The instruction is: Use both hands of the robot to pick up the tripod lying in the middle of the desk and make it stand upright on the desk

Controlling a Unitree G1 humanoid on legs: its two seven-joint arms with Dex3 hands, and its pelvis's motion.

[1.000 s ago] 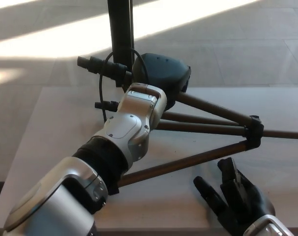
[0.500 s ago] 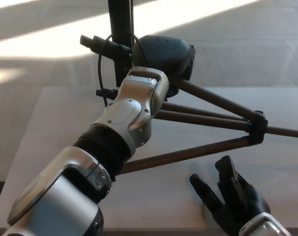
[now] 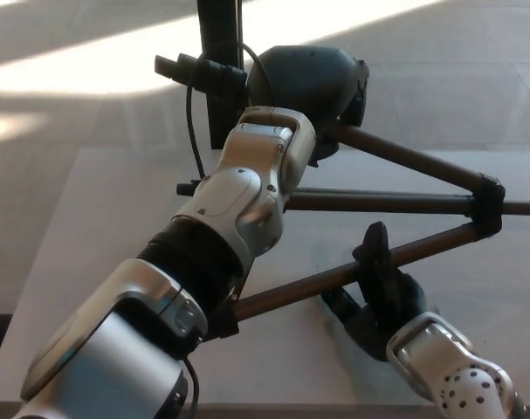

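1. The right hand (image 3: pixel 380 292) has moved up from the bare surface (image 3: pixel 116 209); its fingers are now open around the near leg.
2. The left hand (image 3: pixel 304 83) is closed on the tripod (image 3: pixel 395 202) head.
3. The tripod has risen slightly but remains tilted, so the lift is only beginning.

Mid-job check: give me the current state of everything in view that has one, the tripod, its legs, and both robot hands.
tripod: head end raised off the desk, not yet upright.
tripod legs: spread apart, joined at a black collar.
left robot hand: at the tripod head; shut, gripping the head.
right robot hand: fingers open around the nearest leg.
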